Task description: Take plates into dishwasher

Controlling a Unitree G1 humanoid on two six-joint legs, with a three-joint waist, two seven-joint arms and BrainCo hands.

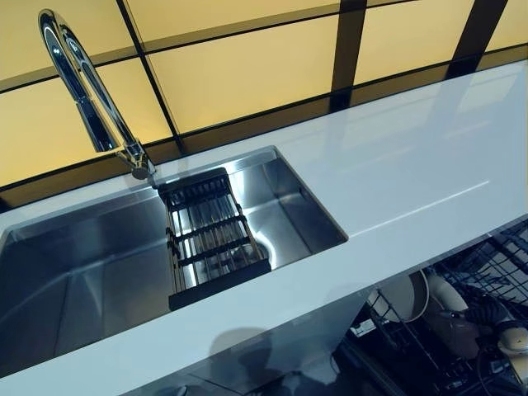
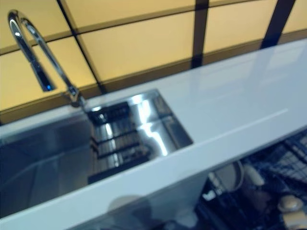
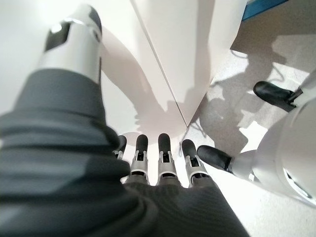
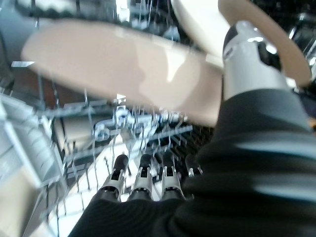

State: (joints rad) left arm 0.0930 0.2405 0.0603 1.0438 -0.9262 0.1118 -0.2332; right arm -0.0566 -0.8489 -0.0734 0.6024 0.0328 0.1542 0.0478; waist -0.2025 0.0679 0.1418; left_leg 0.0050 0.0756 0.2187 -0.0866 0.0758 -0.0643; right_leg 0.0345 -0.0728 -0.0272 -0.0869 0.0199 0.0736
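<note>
Left eye view, wall: yellow glossy panels (image 1: 247, 74) split by dark strips run behind the whole scene.
Tap: a curved chrome tap (image 1: 87, 91) rises at the far left, its spout over the sink.
Sink: a stainless steel sink basin (image 1: 74, 264) is sunk into the left part of the tabletop, and a black slatted drain rack (image 1: 210, 239) spans it from back rim to front rim.
Tabletop: the white glossy tabletop (image 1: 412, 165) runs bare from the sink's right rim to the right border, with a faint seam line across it.
Edges: the tabletop's front edge slants from the lower left up to the right; below it at the right sits the dark wire dishwasher rack (image 1: 487, 272), pulled out.
Plates: a round cream plate (image 1: 404, 297) stands on edge in the rack, just under the tabletop's edge, with other pale dishes close to its right.
Left hand: the left hand (image 3: 158, 163) hangs over pale floor beside a white cabinet panel (image 3: 197, 54), fingers straight and relaxed, holding nothing.
Right hand: the right hand (image 4: 148, 177) is over the rack's wires, fingers extended; a beige oval plate (image 4: 123, 69) lies across between the fingers and the thumb, but whether they touch it I cannot tell.
</note>
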